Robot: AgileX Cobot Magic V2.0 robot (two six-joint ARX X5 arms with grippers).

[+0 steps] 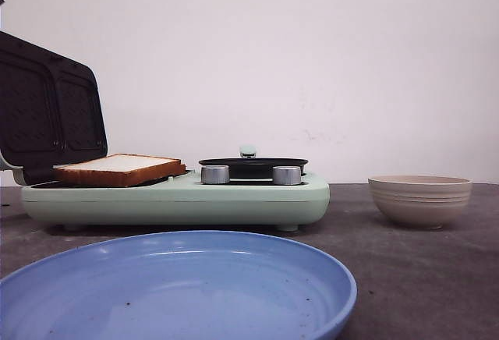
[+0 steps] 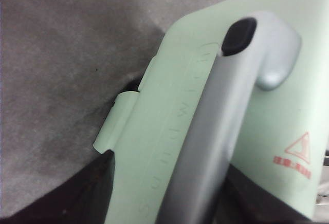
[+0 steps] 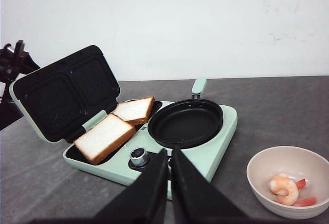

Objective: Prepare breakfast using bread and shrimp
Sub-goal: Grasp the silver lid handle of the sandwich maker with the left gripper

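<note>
Bread (image 3: 115, 131) lies as two slices on the sandwich maker's (image 3: 205, 154) open grill plate beside its frying pan (image 3: 186, 124), ready for pressing, while the right gripper (image 3: 169, 193) hangs above, fingers nearly together and empty, and the left gripper's state cannot be told.

Bread, near slice (image 3: 104, 137): thick square of white sandwich bread, pale porous face up, golden-brown crust; lies tilted on the front grill plate of the open sandwich maker (image 3: 205, 152), one corner jutting over the edge.
Bread, far slice (image 3: 134, 110): same kind, face up, on the rear plate, just behind the first.
Shrimp (image 3: 284, 188): pale pink, curled, lying in the beige bowl (image 3: 262, 165).
</note>
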